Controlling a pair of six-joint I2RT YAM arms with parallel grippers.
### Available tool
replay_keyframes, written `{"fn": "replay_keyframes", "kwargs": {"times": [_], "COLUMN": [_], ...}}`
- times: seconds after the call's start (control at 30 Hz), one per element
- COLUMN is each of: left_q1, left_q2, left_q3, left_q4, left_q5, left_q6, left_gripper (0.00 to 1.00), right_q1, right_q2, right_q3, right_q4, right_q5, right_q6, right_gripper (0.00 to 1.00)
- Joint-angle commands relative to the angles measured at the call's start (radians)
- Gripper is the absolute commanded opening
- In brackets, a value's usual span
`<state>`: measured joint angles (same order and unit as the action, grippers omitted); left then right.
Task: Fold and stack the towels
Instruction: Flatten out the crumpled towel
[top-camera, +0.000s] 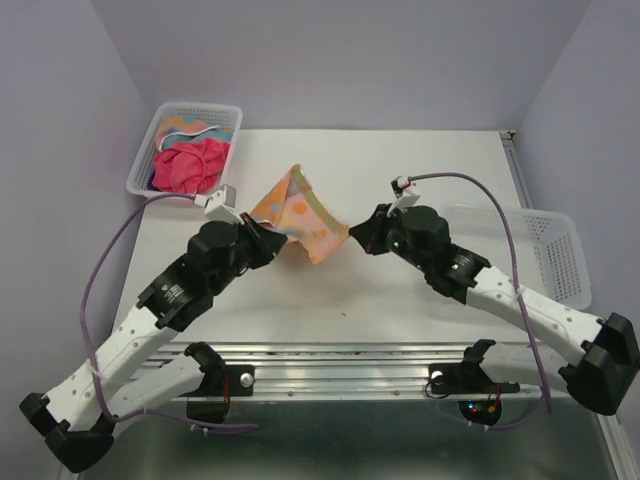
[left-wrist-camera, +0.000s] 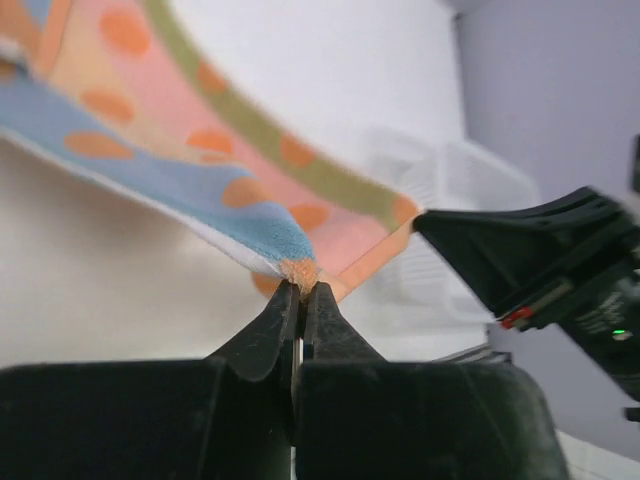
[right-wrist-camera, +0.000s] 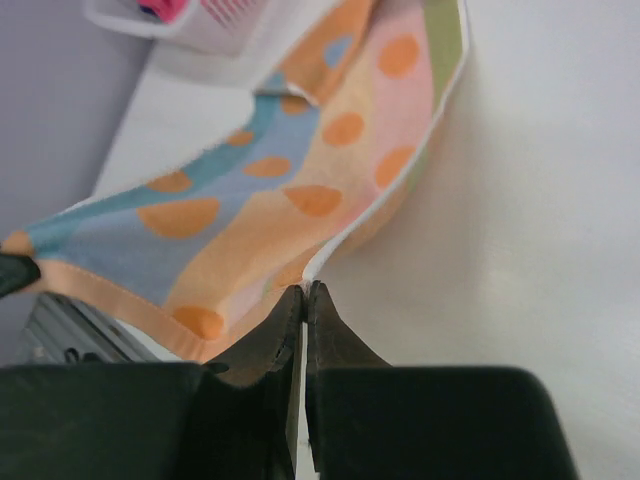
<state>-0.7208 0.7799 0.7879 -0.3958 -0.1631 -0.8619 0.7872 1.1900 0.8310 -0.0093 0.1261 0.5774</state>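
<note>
Early going: my left claw (left-wrist-camera: 300, 292) and right claw (right-wrist-camera: 303, 290) are each pinched on a corner of the orange dotted towel (top-camera: 300, 212), which is strung between them over mid-table, unfolded. The other towels (top-camera: 188, 165) lie bunched in the far-left basket (top-camera: 145, 150). No stack in sight.

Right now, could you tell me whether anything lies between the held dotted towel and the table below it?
Nothing visible does. The left gripper and right gripper each pinch the orange dotted towel; the table beneath looks bare, and the filled mesh basket and empty mesh basket sit at the sides.
</note>
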Motion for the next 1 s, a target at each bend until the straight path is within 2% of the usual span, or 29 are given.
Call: {"fn": "replay_keyframes", "kwargs": {"times": [0.0, 0.13, 0.23, 0.33, 0.53, 0.63, 0.8, 0.97], "left_q1": [-0.006, -0.006, -0.006, -0.006, -0.006, -0.006, -0.005, -0.006], "left_q2": [-0.048, -0.019, 0.008, 0.021, -0.001, -0.014, -0.021, 0.039], "left_q3": [0.232, 0.431, 0.511, 0.603, 0.628, 0.61, 0.533, 0.49], "left_q4": [0.099, 0.167, 0.181, 0.21, 0.273, 0.287, 0.321, 0.345], "left_q5": [-0.035, 0.069, 0.128, 0.276, 0.425, 0.445, 0.413, 0.295], "left_q6": [0.15, 0.219, 0.245, 0.251, 0.227, 0.205, 0.193, 0.213], "left_gripper": [0.0, 0.0, 0.0, 0.0, 0.0, 0.0, 0.0, 0.0], "right_q1": [0.007, 0.007, 0.006, 0.006, 0.007, 0.006, 0.007, 0.007], "right_q2": [-0.151, -0.224, -0.237, -0.253, -0.294, -0.306, -0.337, -0.31], "right_q3": [0.121, 0.239, 0.319, 0.431, 0.533, 0.551, 0.491, 0.436], "right_q4": [0.129, 0.102, 0.062, 0.034, -0.026, -0.06, -0.072, -0.078], "right_q5": [-0.048, -0.089, -0.166, -0.249, -0.341, -0.365, -0.26, -0.007], "right_q6": [-0.074, -0.128, -0.14, -0.14, -0.125, -0.108, -0.111, -0.151], "right_gripper": [0.01, 0.01, 0.01, 0.01, 0.01, 0.01, 0.01, 0.01]}}
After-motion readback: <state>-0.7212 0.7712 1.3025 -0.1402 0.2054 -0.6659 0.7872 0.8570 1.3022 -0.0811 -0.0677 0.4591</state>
